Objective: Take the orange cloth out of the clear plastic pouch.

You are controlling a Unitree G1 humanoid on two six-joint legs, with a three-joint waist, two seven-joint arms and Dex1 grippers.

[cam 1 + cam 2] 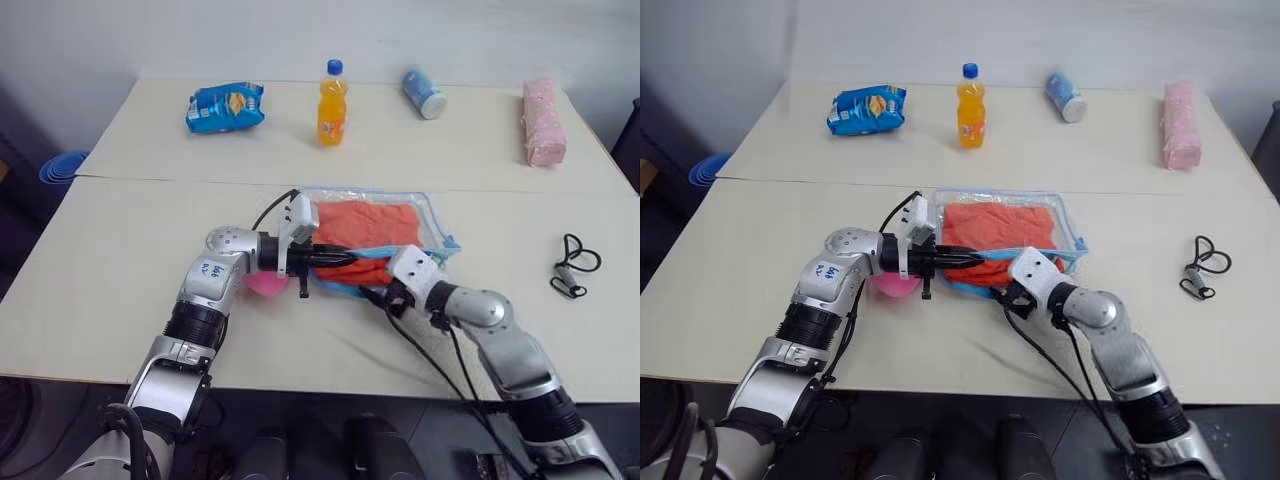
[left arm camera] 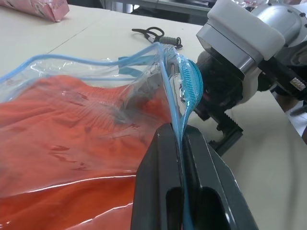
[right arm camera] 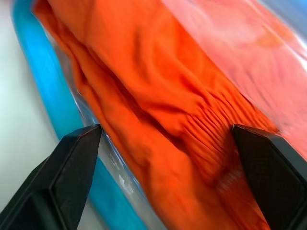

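A: How are the arms set?
B: Left fingers (image 2: 180, 191) reach rightward, clamped on the light blue edge of the clear plastic pouch (image 1: 432, 222). Right fingers (image 3: 165, 177) spread wide at its mouth, straddling the bright orange cloth (image 1: 365, 225) inside.
A: Beyond?
B: Black cord (image 1: 575, 265) beside; orange drink bottle (image 1: 332, 103) across the table (image 1: 120, 250)

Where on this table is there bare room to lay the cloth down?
Bare patches: left of the pouch, below the snack bag; and between pouch and black cord. Crowded: the back row near the bottle, and around the pouch.
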